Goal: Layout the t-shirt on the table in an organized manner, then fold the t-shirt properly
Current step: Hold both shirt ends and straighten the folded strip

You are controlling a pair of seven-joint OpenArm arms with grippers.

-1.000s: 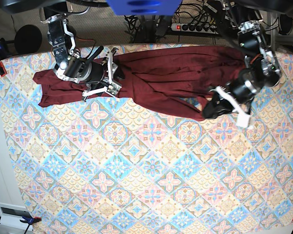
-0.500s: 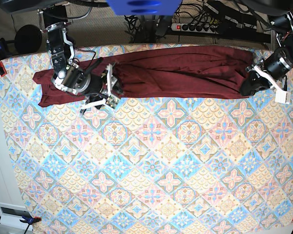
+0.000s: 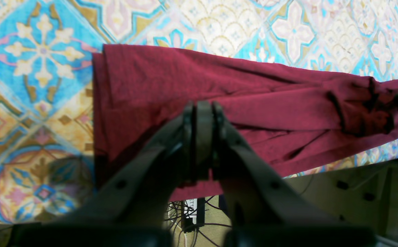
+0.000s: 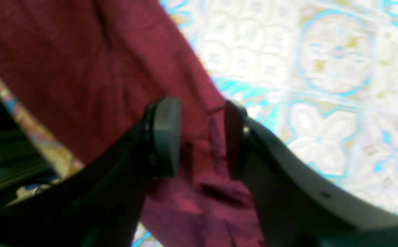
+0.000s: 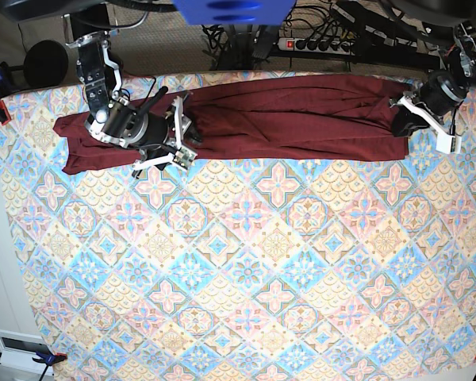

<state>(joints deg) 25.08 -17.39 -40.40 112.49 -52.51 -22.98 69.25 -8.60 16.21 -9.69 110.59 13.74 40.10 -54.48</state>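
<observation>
The dark maroon t-shirt (image 5: 285,119) lies stretched in a long band along the far edge of the patterned table (image 5: 246,262). My left gripper (image 5: 402,121) is at the band's right end. In the left wrist view its fingers (image 3: 202,106) are pressed together, shut on the t-shirt (image 3: 270,103) close to the table edge. My right gripper (image 5: 182,131) sits over the shirt's left part. The right wrist view shows it open (image 4: 200,137), its pads (image 4: 166,137) straddling a raised fold of the t-shirt (image 4: 65,61) above the table (image 4: 322,68).
A power strip and cables (image 5: 317,44) lie on the floor behind the far edge. A white device (image 5: 20,349) sits off the near left corner, and a black round object (image 5: 46,63) off the far left. The left wrist view looks down past the table edge to cables (image 3: 192,209).
My left gripper has pulled the shirt's right end rightward and toward the far edge, drawing the bunched fabric into a straight band. The right gripper stayed open and shifted only slightly.
</observation>
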